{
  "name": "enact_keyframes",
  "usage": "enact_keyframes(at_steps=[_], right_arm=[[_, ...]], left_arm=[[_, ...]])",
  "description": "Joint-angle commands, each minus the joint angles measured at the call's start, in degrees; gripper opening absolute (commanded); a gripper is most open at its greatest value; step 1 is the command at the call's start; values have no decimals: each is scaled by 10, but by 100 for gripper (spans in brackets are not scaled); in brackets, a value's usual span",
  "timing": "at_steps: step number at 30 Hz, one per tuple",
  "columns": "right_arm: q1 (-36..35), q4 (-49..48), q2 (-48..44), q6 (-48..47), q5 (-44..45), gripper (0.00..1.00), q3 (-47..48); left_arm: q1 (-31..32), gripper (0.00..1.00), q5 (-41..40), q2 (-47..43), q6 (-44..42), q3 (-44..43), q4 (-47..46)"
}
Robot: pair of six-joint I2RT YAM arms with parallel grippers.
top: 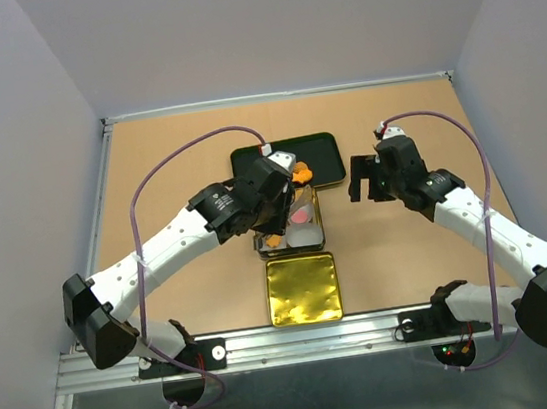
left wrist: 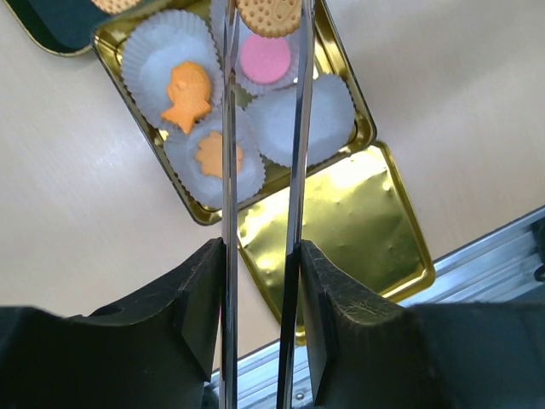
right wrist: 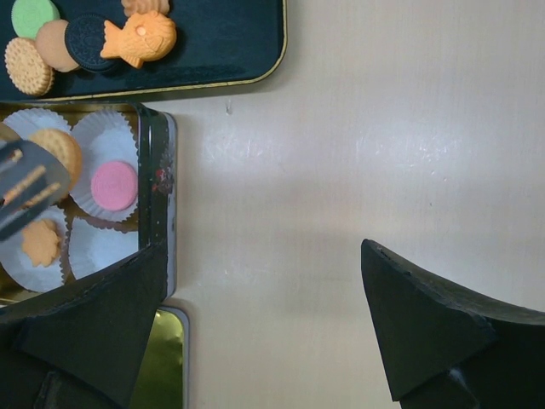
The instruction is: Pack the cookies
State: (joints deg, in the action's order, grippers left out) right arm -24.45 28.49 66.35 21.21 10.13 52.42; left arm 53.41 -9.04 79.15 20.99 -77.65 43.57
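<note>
Your top view hides most of the open gold metal tin (top: 320, 227) under the left arm (top: 238, 204), and its white paper cups (top: 304, 233) are too small to count. The left wrist view's top edge cuts off the round tan biscuit (left wrist: 269, 15).

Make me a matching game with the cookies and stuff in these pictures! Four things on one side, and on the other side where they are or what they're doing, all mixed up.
Things
1. pink cookie
2. green cookie
3. gold lid
4. right gripper

Places or states
A. open, holding nothing
B. on the black tray
C. in a paper cup inside the tin
D. flat on the table, beside the tin

Right pairs: 1-C, 2-B, 3-D, 4-A
</note>
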Motion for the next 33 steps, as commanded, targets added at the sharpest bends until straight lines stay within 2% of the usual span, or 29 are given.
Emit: enact_keyframes(at_steps=[1,13,24,33], right_arm=[[-3,-15,-4,4,11,100,-9],[-3,-15,-5,5,9,100,-14],[-3,-14,-1,6,9,100,-15],[-3,-14,7,6,9,100,-14]], left_arm=[[20,18,-2,-22,16,17,-8],[57,17,8,-51,36,48,2],[61,14,42,-99,31,99,24],[62,13,64,-123,26,146,3]])
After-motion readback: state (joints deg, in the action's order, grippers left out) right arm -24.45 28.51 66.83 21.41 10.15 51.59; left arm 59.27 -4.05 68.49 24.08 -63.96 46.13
